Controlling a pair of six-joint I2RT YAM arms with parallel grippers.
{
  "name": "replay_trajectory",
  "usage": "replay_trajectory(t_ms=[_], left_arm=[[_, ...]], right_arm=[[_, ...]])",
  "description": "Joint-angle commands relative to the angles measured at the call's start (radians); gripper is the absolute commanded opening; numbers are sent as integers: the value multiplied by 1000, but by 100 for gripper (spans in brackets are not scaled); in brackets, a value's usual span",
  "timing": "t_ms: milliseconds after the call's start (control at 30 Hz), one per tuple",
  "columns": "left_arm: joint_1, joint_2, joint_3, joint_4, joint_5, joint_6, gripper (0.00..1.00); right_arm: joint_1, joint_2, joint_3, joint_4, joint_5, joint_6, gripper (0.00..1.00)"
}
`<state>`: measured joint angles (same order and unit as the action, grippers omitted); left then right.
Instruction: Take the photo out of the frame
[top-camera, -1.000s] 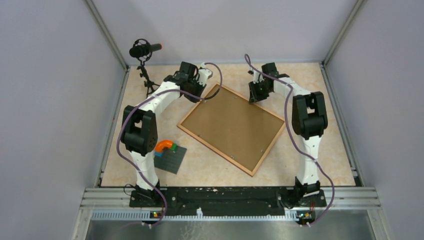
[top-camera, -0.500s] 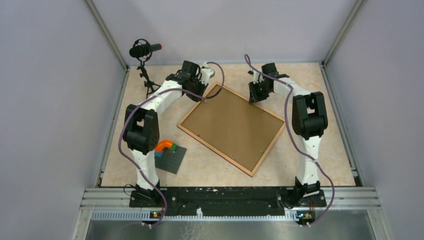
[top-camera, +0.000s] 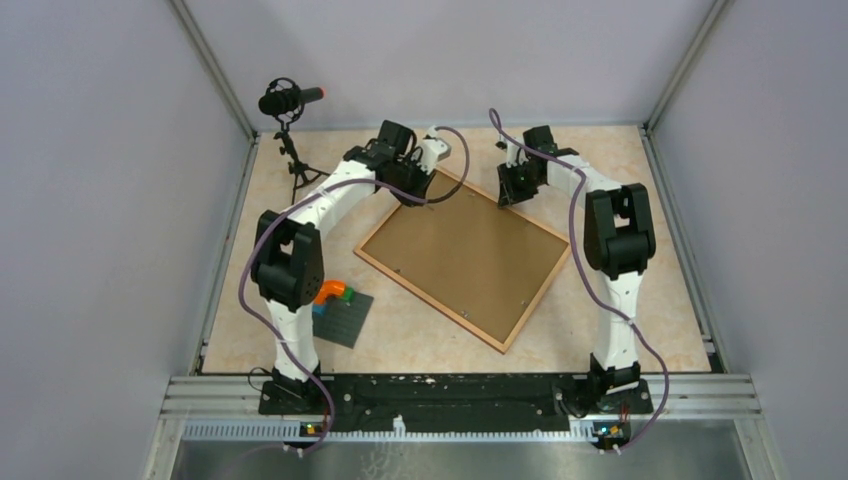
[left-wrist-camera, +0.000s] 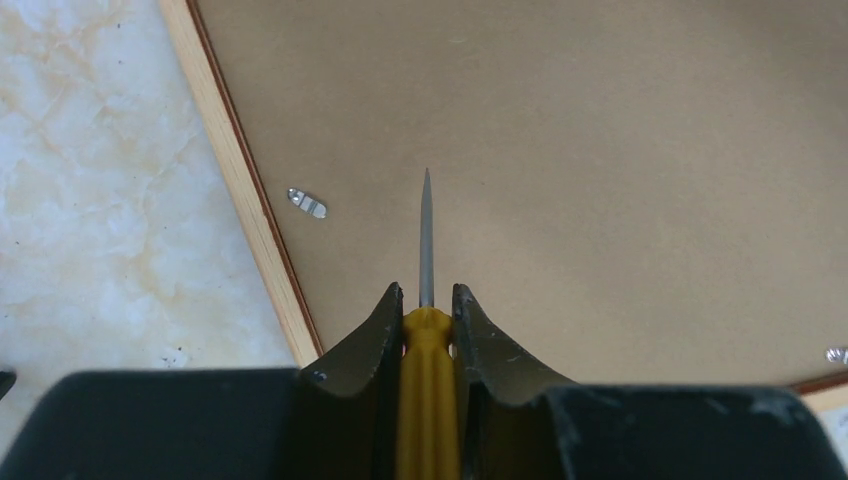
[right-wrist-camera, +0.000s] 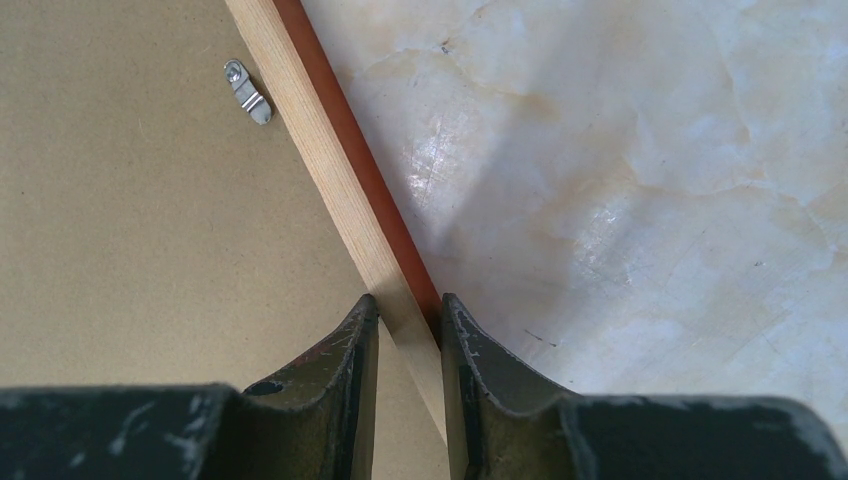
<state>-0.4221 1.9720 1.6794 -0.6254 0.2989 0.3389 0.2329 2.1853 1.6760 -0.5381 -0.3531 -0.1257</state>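
Note:
The frame (top-camera: 465, 255) lies face down on the table, its brown fibreboard back (left-wrist-camera: 600, 150) upward. The photo is hidden beneath that back. My left gripper (top-camera: 413, 188) (left-wrist-camera: 427, 295) hangs over the frame's far-left corner, shut on a yellow-handled screwdriver (left-wrist-camera: 428, 380). Its thin metal shaft (left-wrist-camera: 427, 240) points across the back, right of a small metal clip (left-wrist-camera: 307, 203). Whether its tip touches the board I cannot tell. My right gripper (top-camera: 507, 195) (right-wrist-camera: 404, 305) is shut on the frame's wooden border (right-wrist-camera: 320, 150) at the far edge. Another clip (right-wrist-camera: 247, 92) sits just inside that border.
A microphone on a stand (top-camera: 288, 102) stands at the back left. A grey studded baseplate (top-camera: 340, 320) with an orange and green piece (top-camera: 330, 292) lies by the left arm's base. One more clip (left-wrist-camera: 836, 354) shows at the frame's edge. Enclosure walls surround the table.
My left arm has moved slightly right, keeping the screwdriver over the frame's far-left corner. The right arm and the frame have not moved.

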Motion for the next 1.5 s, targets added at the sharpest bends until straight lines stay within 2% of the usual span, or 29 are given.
replay_trajectory(t_ms=[0,233,400,533,833,1467], left_arm=[[14,-115,53,-117,65,78,0],[16,-297,-94,-398,62,361,0],[13,-352,-180,-521,80,451,0],[2,-352,-196,-556,107,415,0],[-40,-320,-233,-515,85,347,0],[-66,-262,-252,-418,-67,301,0]], right_arm=[[19,5,-38,-121,6,37,0],[19,-12,-41,-129,6,29,0],[19,-17,-45,-129,1,28,0],[19,-23,-62,-122,1,28,0],[19,-33,-94,-111,8,25,0],[19,-41,-104,-110,17,18,0]])
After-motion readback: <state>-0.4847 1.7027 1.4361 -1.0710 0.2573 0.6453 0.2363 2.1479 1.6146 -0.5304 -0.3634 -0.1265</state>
